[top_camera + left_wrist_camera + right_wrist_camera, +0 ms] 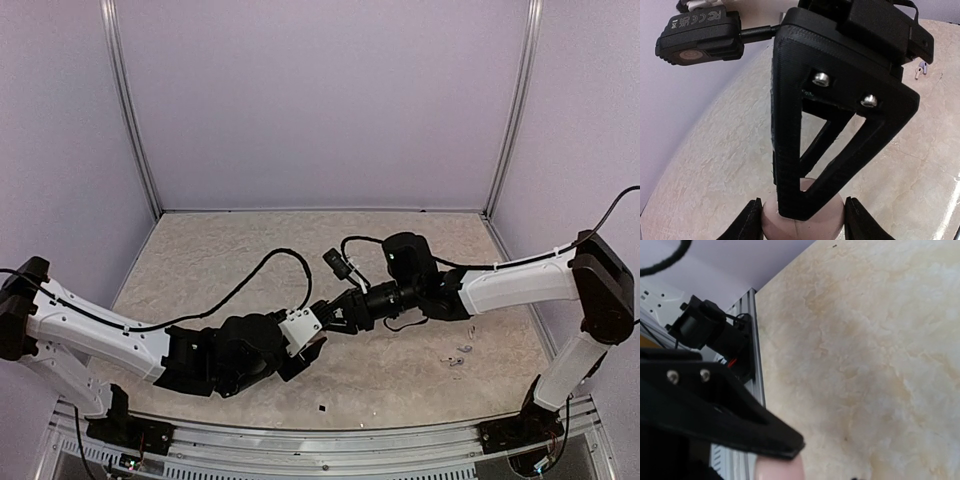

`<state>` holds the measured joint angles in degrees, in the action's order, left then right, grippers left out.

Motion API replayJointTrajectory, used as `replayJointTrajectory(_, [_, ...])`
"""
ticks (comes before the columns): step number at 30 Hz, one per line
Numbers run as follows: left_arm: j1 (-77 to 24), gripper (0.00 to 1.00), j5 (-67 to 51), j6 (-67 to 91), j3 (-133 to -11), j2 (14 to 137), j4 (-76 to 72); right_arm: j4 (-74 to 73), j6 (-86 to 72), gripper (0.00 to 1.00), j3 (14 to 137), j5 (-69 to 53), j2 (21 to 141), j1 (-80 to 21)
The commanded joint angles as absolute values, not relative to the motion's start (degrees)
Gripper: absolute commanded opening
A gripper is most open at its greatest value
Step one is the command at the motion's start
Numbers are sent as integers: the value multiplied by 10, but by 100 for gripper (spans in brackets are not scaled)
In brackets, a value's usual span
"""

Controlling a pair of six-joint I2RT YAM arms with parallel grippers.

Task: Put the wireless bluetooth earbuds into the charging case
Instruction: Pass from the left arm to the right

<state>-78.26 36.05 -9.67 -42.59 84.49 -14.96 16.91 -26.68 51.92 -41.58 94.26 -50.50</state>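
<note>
The charging case (pixel 830 226), a pale pink rounded shell, is held off centre of the marbled table (pixel 230 260), and every place below is given from it. In the left wrist view it is seen at the bottom edge, with one black finger (pixel 751 222) of the left gripper (pixel 804 212) set against each of its sides. The case is clamped between them.

From the right of the case, the right gripper (pixel 328 325) is brought in sideways onto it. One of its fingers (pixel 790 125), a broad black triangular piece with two screws, is pressed tip-first against the top of the case. A second dark strut is glimpsed through the opening of that finger, and the right gripper's fingers are still apart, closing on the case. In the right wrist view only a sliver of the pink shell is seen, just beneath the finger's tip.

In the overhead view the case itself is hidden where the two grippers meet.

The wireless bluetooth earbuds (pixel 456 359) are not in the case. They are left lying on the table well to the right of it, toward the right arm's base, as tiny pale pieces close together. One of them is also caught in the left wrist view, beyond the case at the upper right.

The right wrist camera (pixel 700 37) is seen above and to the left of the case.
</note>
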Motion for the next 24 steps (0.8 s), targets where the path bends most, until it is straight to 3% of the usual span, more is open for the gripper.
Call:
replayJointTrajectory(1, [-787, 36, 376, -107, -440, 846, -172, 147, -255, 42, 530, -418, 954, -514])
replayJointTrajectory(9, [-786, 36, 396, -114, -440, 849, -176, 141, -258, 42, 519, -419, 949, -516])
replayJointTrajectory(18, [-787, 36, 404, -116, -439, 850, -181, 137, -258, 28, 515, -420, 945, -517])
replayJointTrajectory(24, [-787, 56, 393, -89, -425, 831, -183, 133, -241, 22, 519, -414, 929, -512])
